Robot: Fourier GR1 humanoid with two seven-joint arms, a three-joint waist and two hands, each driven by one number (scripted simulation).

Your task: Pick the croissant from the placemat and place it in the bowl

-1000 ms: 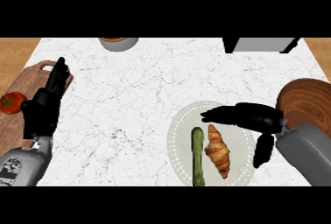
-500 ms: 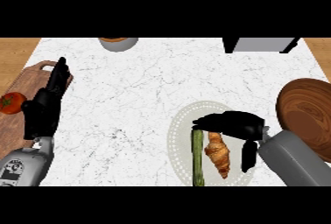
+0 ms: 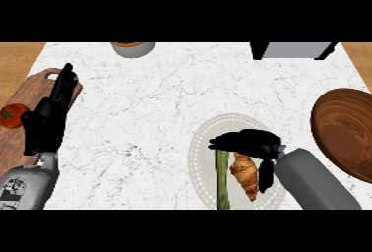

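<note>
White marble counter (image 3: pixel 167 98): it fills most of the head view, with wood showing past its left and right edges.
Placemat (image 3: pixel 207 147): pale, oval, dotted along its rim, lying on the counter at lower right of centre.
Croissant (image 3: pixel 245 175): golden brown, lying lengthwise on the placemat, its far end under the right hand.
Green stalk (image 3: pixel 222 179): a long thin vegetable on the placemat just left of the croissant, parallel to it.
Right hand (image 3: pixel 247 141): black, over the far end of the croissant, fingers bent and pointing left across the mat, thumb hanging down along the pastry's right side. Whether the fingers actually clasp the croissant cannot be told; the pastry lies flat on the mat.
Right forearm (image 3: pixel 314 179): grey, entering from the lower right corner.
Bowl (image 3: pixel 347 133): dark wood, large, at the right edge of the counter, partly cut off by the frame, well apart from the croissant.
Left hand (image 3: pixel 51 115): black, at the left edge, fingers straight and pointing up, at rest over the cutting board.
Cutting board (image 3: pixel 18 147): wooden, on the left, with a handle hole at its far end.
Tomato (image 3: pixel 11 115): red, on the board, just left of the left hand.
Far edge: a grey cup (image 3: pixel 133 48) with brown contents, and a dark and grey box (image 3: pixel 291 50).
</note>
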